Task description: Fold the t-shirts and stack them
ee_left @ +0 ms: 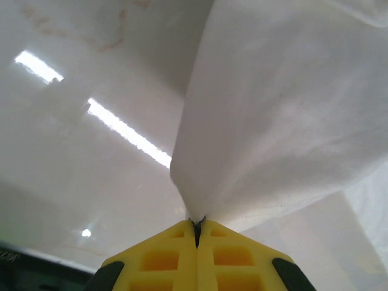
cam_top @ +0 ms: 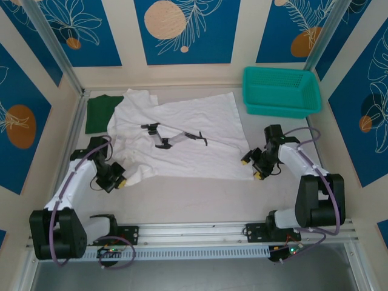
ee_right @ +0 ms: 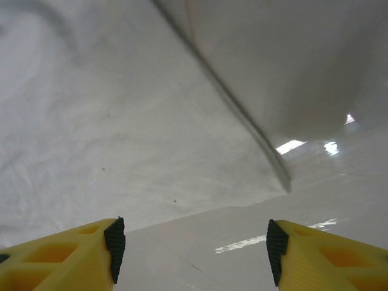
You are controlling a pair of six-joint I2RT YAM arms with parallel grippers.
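Folding the first shirt, top view: white t-shirt point(cam_top: 188, 136) spread mid-surface point(cam_top: 200, 200), green t-shirt point(cam_top: 100, 114) at 10 o'clock | left wrist: left pincer point(ee_left: 197, 225) clamped on the white edge | right wrist: right pincer point(ee_right: 191, 242) agape beside the cloth; next it likely must grip.

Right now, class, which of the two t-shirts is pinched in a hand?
The white t-shirt: the left hand is shut on its edge. The dark green t-shirt lies untouched at the far left.

No legible text; black print point(cam_top: 174, 136) on white t-shirt point(cam_top: 200, 115) unreadable.
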